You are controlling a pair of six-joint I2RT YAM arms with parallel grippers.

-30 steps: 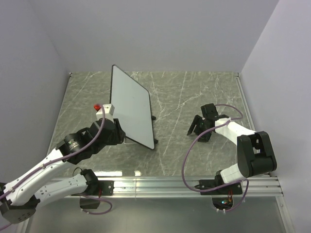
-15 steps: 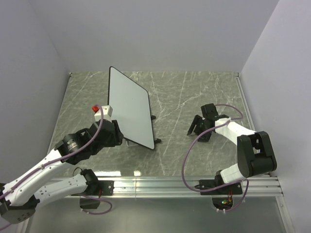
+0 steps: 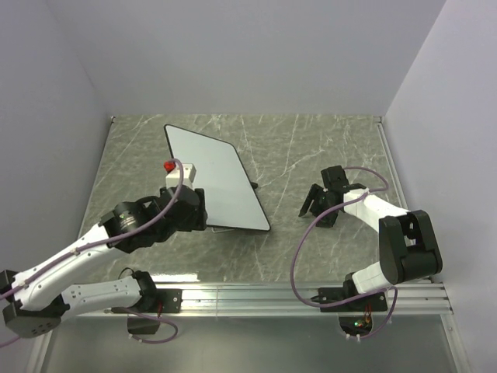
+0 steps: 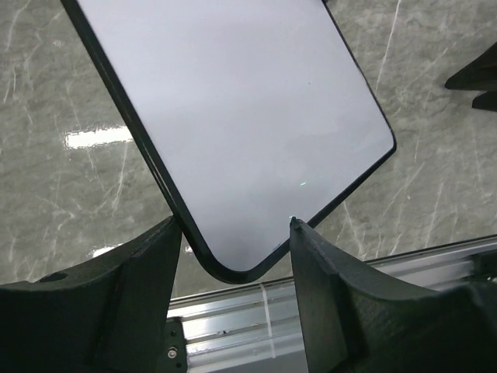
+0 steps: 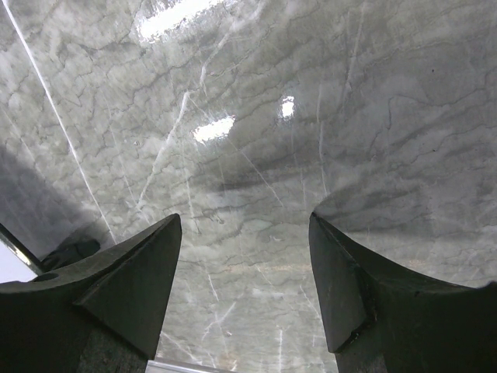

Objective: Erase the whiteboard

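The whiteboard (image 3: 219,183), left of centre on the table (image 3: 311,148), shows no marks, so erasing looks done; left fingers (image 4: 116,311) seemingly pinch its near corner, right fingers (image 5: 116,303) spread, empty.

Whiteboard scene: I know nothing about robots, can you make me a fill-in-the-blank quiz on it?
The left gripper pinches a ___ of the whiteboard.
The whiteboard's face is plain ___, with no marks.
The right gripper hangs open over the table, holding ___.
Missing: corner; white; nothing.
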